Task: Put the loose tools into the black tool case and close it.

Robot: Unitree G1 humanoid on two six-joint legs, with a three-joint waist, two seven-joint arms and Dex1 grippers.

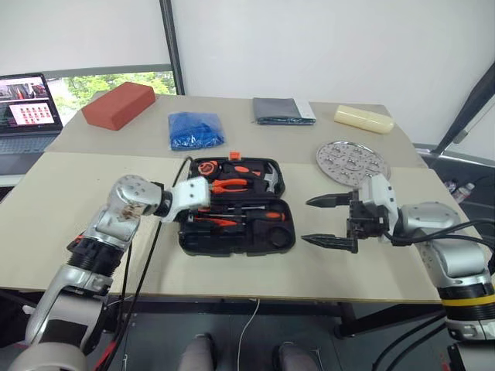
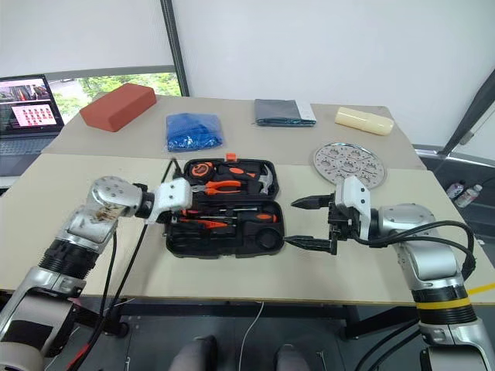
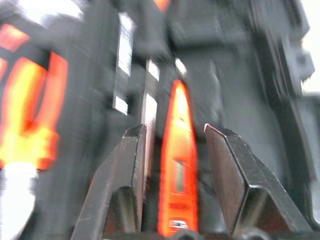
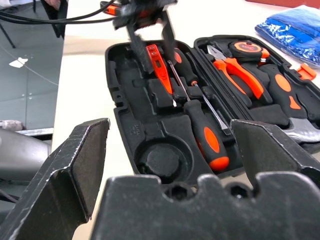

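Note:
The black tool case [image 1: 232, 252] lies open in the middle of the table. Its far half holds orange-handled pliers [image 4: 240, 70], a tape measure [image 4: 245, 48] and a hammer [image 4: 300, 127]. In the near half lie two orange-and-black screwdrivers [image 4: 207, 135] and an orange voltage tester [image 4: 160, 70]. My left gripper [image 3: 175, 127] hovers at the case's left end. Its fingers [image 4: 137, 47] stand on either side of the tester with a gap on each side, so it is open. My right gripper [image 1: 305, 220] hangs wide open just right of the case, pointing at it.
At the back of the table are a red block [image 1: 118, 105], a blue bag [image 1: 196, 129], a folded grey cloth [image 1: 283, 110] and a pale yellow block [image 1: 363, 119]. A round perforated metal plate [image 1: 352, 160] lies behind my right gripper. A laptop [image 1: 27, 108] stands far left.

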